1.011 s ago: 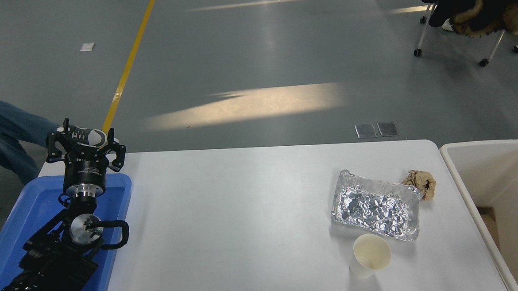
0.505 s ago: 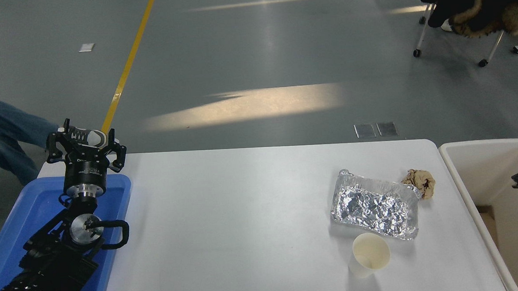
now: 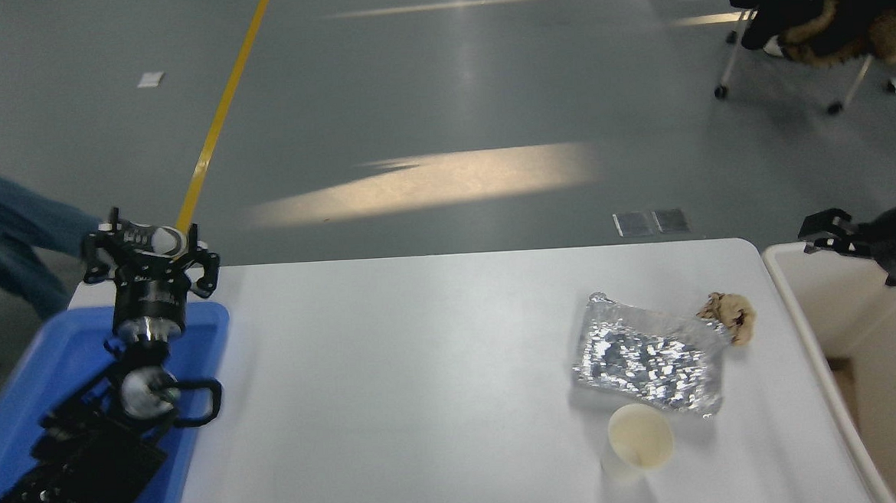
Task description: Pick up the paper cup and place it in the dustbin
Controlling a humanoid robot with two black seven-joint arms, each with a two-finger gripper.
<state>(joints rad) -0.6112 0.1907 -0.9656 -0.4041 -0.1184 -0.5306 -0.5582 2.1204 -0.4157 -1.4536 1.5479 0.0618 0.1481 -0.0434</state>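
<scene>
The paper cup (image 3: 640, 441) stands upright on the white table (image 3: 424, 375) near its front right, just in front of a foil tray. The cream-white dustbin (image 3: 822, 370) stands past the table's right edge. My right gripper (image 3: 819, 233) comes in from the right edge, raised over the bin's far left corner. It looks open and empty, far from the cup. My left arm is parked at the lower left over a blue tray, with its gripper (image 3: 148, 244) open.
A crumpled foil tray (image 3: 645, 356) lies right behind the cup, with a brown paper ball (image 3: 730, 315) at its far right corner. A blue tray (image 3: 47, 357) is at the left edge. A person's leg in jeans (image 3: 2, 229) is at far left. A chair (image 3: 811, 18) stands at top right.
My right gripper rose from low inside the bin to above its far left corner, moving up and left. The cup and left arm stayed put.
</scene>
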